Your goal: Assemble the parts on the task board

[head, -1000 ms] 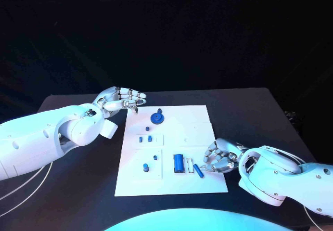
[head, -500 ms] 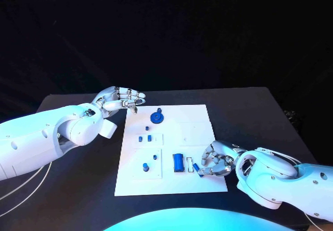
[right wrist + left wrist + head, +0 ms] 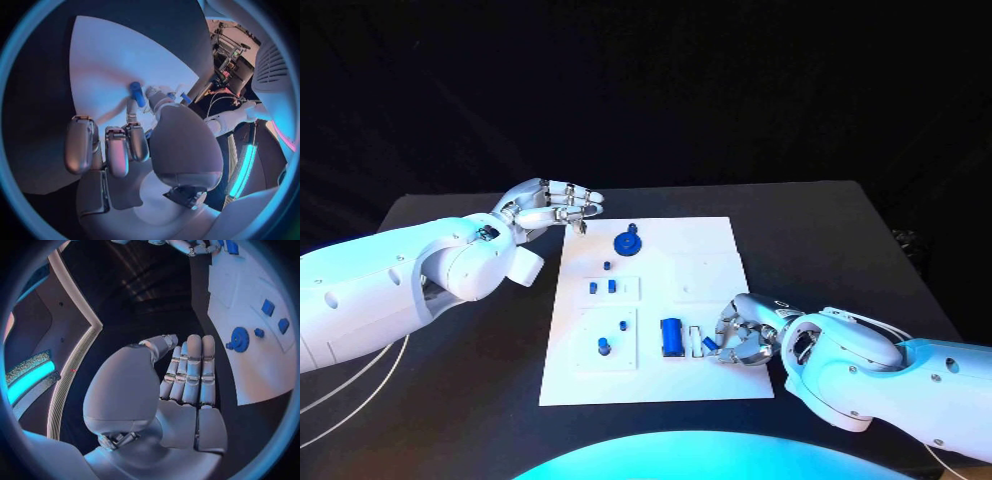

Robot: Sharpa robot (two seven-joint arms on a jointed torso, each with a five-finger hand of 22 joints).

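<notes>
The white task board (image 3: 711,245) lies mid-table. My right hand (image 3: 750,335) hovers low at its near right edge, where thumb and a finger pinch a small blue peg (image 3: 708,349) that lies on the board; the right wrist view shows this peg (image 3: 136,93) at the fingertips (image 3: 131,114). Just left of it lies a blue cylinder (image 3: 672,337). A blue gear (image 3: 629,243) sits at the far end, also seen as the gear (image 3: 239,338). My left hand (image 3: 553,208) hangs empty beyond the board's far left corner, its fingers (image 3: 190,370) held side by side.
Small blue parts sit in the board's left half: a pair (image 3: 602,287), a stud (image 3: 607,266) and two pegs (image 3: 623,325) (image 3: 603,347). The black table (image 3: 834,230) has bare room to the right of the board and behind it.
My right hand has shifted slightly at the board's edge and its fingers have come in around the small blue peg. The left hand has stayed where it was.
</notes>
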